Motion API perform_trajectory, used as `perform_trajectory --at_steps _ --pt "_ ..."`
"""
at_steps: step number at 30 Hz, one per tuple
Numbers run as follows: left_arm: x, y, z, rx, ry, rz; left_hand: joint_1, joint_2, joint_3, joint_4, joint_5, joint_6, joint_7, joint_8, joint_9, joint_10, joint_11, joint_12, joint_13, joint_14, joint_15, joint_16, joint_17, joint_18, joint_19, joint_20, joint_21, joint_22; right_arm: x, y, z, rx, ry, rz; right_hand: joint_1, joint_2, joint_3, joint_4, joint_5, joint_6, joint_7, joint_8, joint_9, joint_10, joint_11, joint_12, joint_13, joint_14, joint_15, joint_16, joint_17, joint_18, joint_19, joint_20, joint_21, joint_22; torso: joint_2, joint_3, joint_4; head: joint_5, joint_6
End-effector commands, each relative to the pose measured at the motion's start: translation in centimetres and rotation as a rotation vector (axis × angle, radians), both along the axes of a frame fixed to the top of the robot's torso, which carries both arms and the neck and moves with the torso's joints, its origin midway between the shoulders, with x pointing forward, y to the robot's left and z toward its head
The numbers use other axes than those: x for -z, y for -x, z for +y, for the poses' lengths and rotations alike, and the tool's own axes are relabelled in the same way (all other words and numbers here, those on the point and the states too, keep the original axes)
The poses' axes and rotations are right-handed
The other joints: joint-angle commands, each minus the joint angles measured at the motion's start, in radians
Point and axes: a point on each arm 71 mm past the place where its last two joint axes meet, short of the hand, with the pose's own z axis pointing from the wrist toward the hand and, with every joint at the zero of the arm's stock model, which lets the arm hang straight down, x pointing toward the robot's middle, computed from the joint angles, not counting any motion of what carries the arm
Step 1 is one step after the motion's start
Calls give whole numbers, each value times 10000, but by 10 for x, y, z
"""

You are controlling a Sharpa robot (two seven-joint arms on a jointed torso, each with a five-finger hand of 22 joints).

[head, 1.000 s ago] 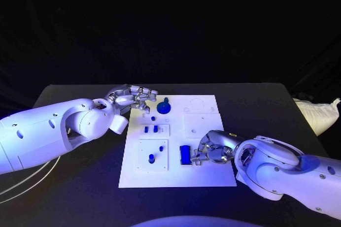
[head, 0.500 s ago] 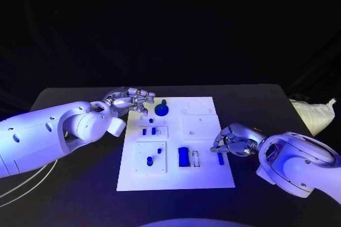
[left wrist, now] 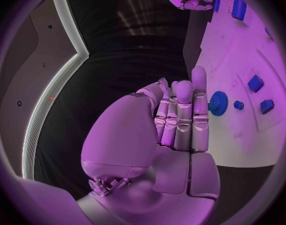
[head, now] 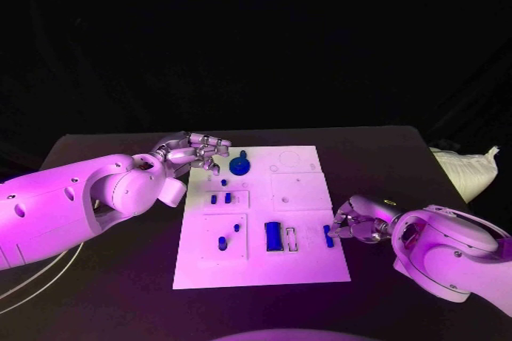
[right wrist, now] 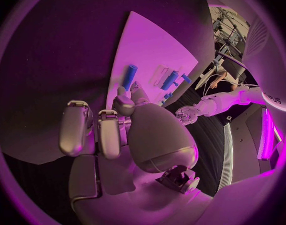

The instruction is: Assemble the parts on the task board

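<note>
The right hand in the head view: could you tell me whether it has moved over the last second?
Yes. The right hand has drawn away from the blue block toward the task board's right edge, with its fingers now at a small blue pin.

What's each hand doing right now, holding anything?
Left hand: fingers curled, holding nothing.
Right hand: fingers beside a small blue part, not holding it.

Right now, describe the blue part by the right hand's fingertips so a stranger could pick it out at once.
Start at the white task board in the middle of the black table and go to its edge on the robot's right. There the silver right hand has its fingertips beside a slim blue rod on the board. Unlike the wider blue rectangular block beside it, it is thin, round-sided and next to the fingers.
</note>
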Motion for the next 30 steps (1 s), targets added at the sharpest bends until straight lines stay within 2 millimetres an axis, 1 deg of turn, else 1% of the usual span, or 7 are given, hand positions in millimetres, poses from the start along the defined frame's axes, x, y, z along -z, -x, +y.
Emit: perform_trajectory --at_steps 1,5,13,19,20,25,30 --pt "-1 1 -2 184 86 -56 -3 53 -14 -26 15 -73 23 56 1 -88 -1 37 17 -81 7 -47 -10 196 6 28 -56 -15 2 -1 -2 141 662 -69 -184 -7 -16 124 44 99 -9 -83 -14 76 -23 13 22 726 -9 -63 917 -119 -14 -30 -67 1 3 -10 5 11 -19" --pt "-1 1 -2 183 82 -49 -3 53 -14 -26 15 -73 23 56 1 -88 -1 37 17 -81 7 -47 -10 196 6 28 -56 -15 3 -1 0 129 708 -67 -318 -88 -54 248 11 138 -10 -118 -17 116 -23 47 49 729 -11 -57 930 -120 -9 -35 -69 4 10 2 -3 14 -25" --pt "-1 1 -2 181 76 -38 -3 53 -14 -26 15 -73 23 56 1 -88 -1 37 17 -81 7 -47 -10 196 6 28 -56 -15 5 0 8 -96 681 -50 -503 -244 -129 434 -4 191 -8 -163 -10 159 -19 89 83 731 -10 -61 931 -123 1 -37 -69 16 10 0 -7 8 -47" --pt "0 1 -1 166 62 -24 -3 53 -14 -26 15 -73 23 56 1 -88 -1 37 17 -81 7 -47 -10 196 6 28 -56 -15 6 0 13 -427 891 -198 -690 -482 -285 649 385 254 -10 -210 17 194 -16 137 125 733 -7 -66 933 -124 5 -33 -76 21 2 1 1 8 -75" --pt "0 1 -1 163 60 -24 -3 53 -14 -26 15 -73 23 56 1 -88 -1 37 17 -81 7 -47 -10 196 6 28 -56 -15 6 1 13 -459 913 -189 -699 -501 -299 662 410 259 -10 -213 20 197 -17 143 131 732 -7 -67 932 -124 5 -33 -76 21 -3 -4 -4 13 -78" --pt "0 1 -1 163 58 -20 -3 53 -14 -26 15 -73 23 56 1 -88 -1 37 17 -81 7 -47 -10 196 6 28 -56 -15 8 0 17 -672 1221 -155 -718 -557 -338 689 438 262 -11 -223 25 190 -15 135 124 731 -6 -71 927 -122 1 -33 -83 12 2 0 -2 5 -78" --pt "0 1 -1 167 59 -19 -3 53 -14 -26 15 -73 23 56 1 -88 -1 37 17 -81 7 -47 -10 196 6 28 -56 -15 14 -1 22 -1078 1889 -309 -564 -640 -342 634 313 247 -7 -254 42 136 -14 77 80 718 -5 -112 874 -112 -28 -31 -123 -45 -3 5 1 22 -85"
